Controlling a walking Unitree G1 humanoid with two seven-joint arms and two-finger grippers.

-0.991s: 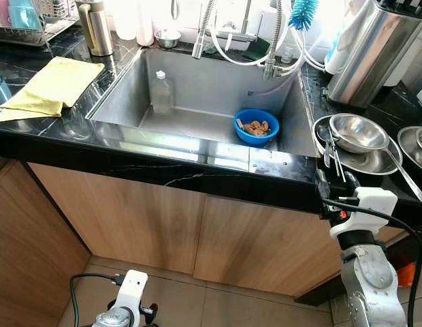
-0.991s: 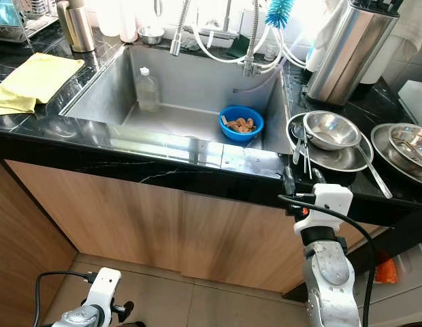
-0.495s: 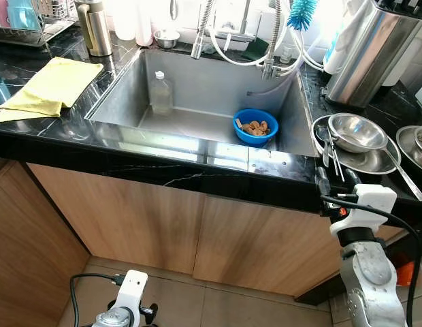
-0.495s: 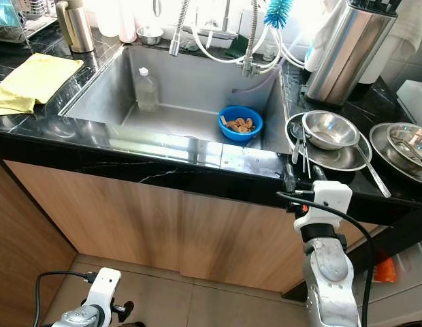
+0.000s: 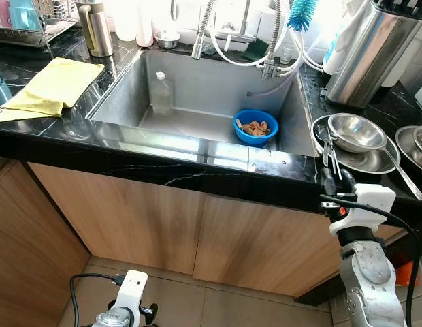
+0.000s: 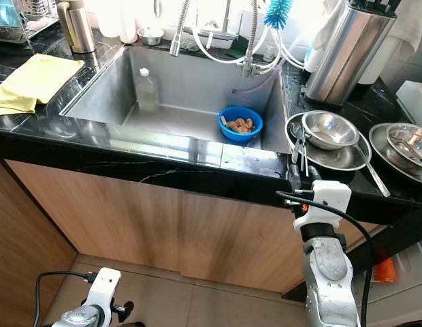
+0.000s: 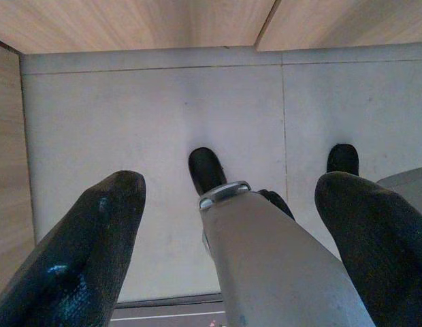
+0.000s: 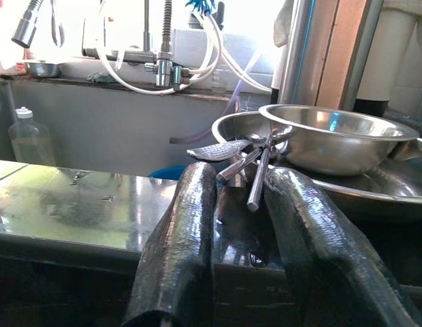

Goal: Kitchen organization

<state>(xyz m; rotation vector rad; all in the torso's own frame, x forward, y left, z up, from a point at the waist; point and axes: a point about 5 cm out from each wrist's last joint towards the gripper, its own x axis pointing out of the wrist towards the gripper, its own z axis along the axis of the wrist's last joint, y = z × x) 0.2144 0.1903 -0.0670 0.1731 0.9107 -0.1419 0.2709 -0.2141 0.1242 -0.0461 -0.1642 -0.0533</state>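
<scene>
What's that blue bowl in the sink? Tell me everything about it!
The blue bowl is small, round and looks like plastic. It sits upright on the floor of the steel sink, near the sink's right wall, with brownish lumps of food inside. Nothing else touches it; the clear bottle stands apart to its left.

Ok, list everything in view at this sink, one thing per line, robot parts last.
Stainless steel sink: one, silver, set in the black counter.
Clear plastic bottle: one, upright in the sink.
Blue plastic bowl: one, holding brown bits, sink's right side.
Yellow cloth: one, counter left of the sink.
Steel bowls: three, silver, two on plates right of the sink, one behind it.
Blue bottle brush: one, by the taps.
Right gripper: black fingers slightly apart, at the counter edge by the cutlery.
Left gripper: open, hanging above the floor.
</scene>
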